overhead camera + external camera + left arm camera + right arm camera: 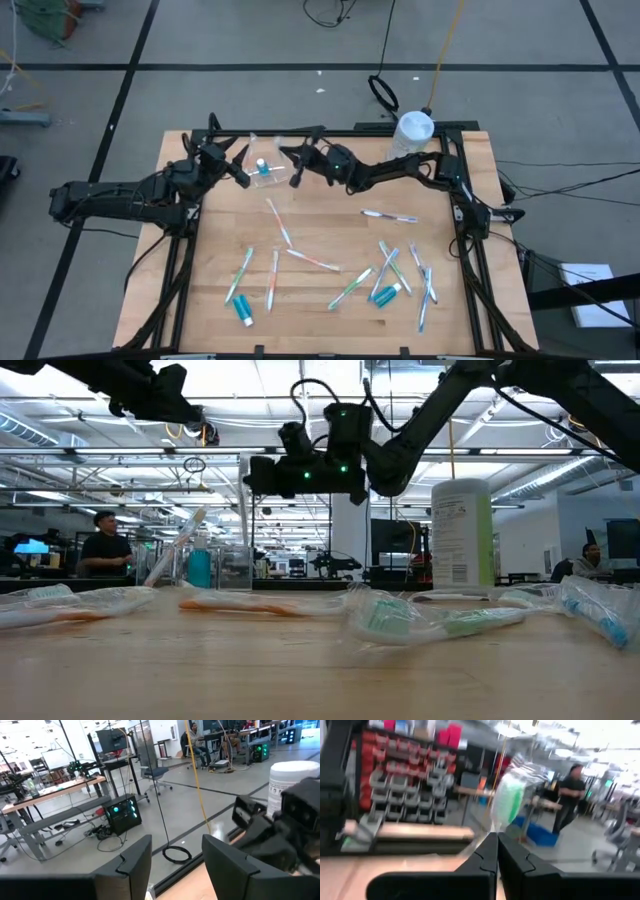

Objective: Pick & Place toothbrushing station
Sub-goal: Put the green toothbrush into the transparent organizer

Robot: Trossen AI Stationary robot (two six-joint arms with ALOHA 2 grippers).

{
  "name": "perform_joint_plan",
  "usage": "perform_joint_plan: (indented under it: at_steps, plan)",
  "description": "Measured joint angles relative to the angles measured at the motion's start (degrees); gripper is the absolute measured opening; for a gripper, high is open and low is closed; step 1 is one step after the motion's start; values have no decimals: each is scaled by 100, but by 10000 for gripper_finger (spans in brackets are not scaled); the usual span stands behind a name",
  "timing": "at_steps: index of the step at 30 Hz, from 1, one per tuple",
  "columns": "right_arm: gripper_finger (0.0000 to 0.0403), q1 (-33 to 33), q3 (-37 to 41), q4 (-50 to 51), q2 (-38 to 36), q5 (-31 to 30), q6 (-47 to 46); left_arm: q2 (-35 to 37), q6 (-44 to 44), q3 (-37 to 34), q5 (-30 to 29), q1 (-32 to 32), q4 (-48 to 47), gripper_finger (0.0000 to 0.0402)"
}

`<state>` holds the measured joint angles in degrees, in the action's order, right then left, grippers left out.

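Two end effectors work over the far edge of the pale wooden surface. Left end effector: fingers spread, empty, hovering just beside the small clear plastic cup, which stands between the two end effectors and holds a blue toothpaste tube. Right end effector: fingers pressed together, pinching a thin pale toothbrush with green bristles in clear wrap, its head standing up past the fingertips in the right wrist view; it hangs just beside the cup on the opposite side.

Loose stock, well apart from both end effectors toward the near edge: many wrapped toothbrushes and small blue toothpaste tubes. Tall white cylindrical canister with green label: behind the right arm, at the far corner.

Step in hand, as judged: placing the pinched toothbrush into the cup. To do it well, bring the brush handle over the cup mouth, tilt it near upright, lower until the end is inside, then release; keep clear of the left end effector and avoid tipping the light cup.

Pose: left arm reaches in high from its side, wrist level; right arm stretches long across the far edge, elbow bent, wrist raised above the surface.
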<state>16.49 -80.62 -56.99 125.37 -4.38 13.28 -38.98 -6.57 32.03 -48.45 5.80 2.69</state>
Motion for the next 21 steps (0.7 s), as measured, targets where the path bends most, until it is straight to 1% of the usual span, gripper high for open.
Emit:
perform_joint_plan:
  at_steps: [5, 8, 11, 14, 17, 19, 21]
  plan:
    - [0, 0, 0, 979, -8, 0, 18, 0, 90, 0, 11, 0, -54, 177]
    - [0, -29, 0, 1247, -14, -4, 76, 0, 120, 0, 16, 0, -151, 177]
    - [1, -69, -2, 1327, -18, 0, 7, 0, 451, 0, 44, 0, -543, 177]
    - [10, -96, -2, 1361, -18, 1, -121, 0, 888, 0, 157, 0, -1193, 177]
    - [29, -125, -2, 1536, -32, 0, -125, 0, 1292, -2, 468, 0, -1837, 177]
    - [46, -137, -2, 1853, -134, -2, -125, 0, 1508, -2, 749, 0, -2122, 177]
    - [66, -151, -13, 2097, -180, -2, -127, 0, 1769, -2, 1198, 0, -2338, 177]
